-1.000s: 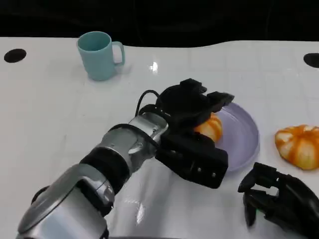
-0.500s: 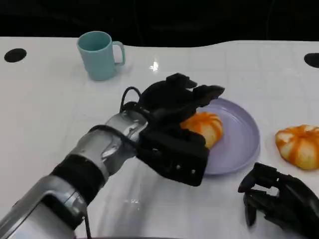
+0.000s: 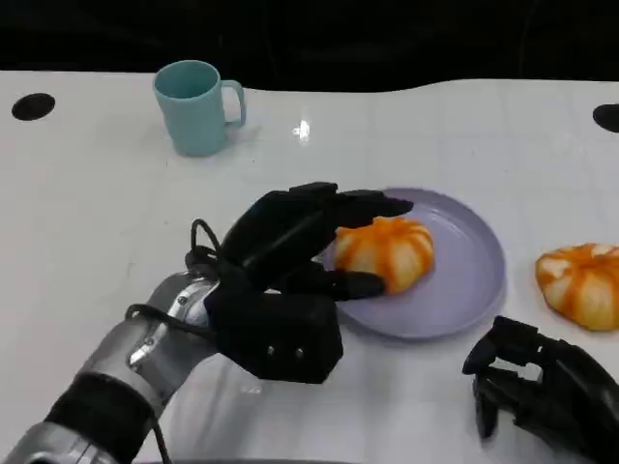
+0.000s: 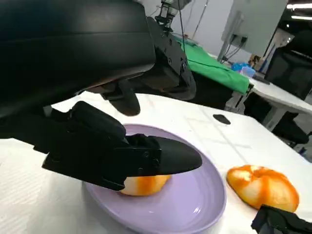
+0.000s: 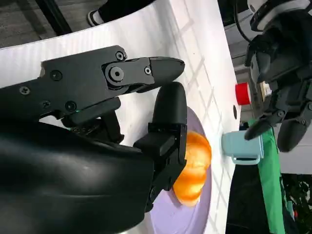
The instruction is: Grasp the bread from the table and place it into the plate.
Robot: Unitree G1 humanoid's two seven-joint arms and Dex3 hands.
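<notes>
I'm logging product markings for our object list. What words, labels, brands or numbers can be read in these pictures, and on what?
None can be read.
The teal mug, the purple plate, both breads, the white table and the left hand and right hand carry no visible text.

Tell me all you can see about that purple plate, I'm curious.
The plate is a round, pale lilac dish with a shallow raised rim, smooth and slightly glossy, probably plastic. It lies flat on the white table, right of centre in the head view. An orange-and-cream striped bread rests on its left half. The left hand reaches over its near-left rim, fingers open beside the bread. A second bread lies off the plate.
</notes>
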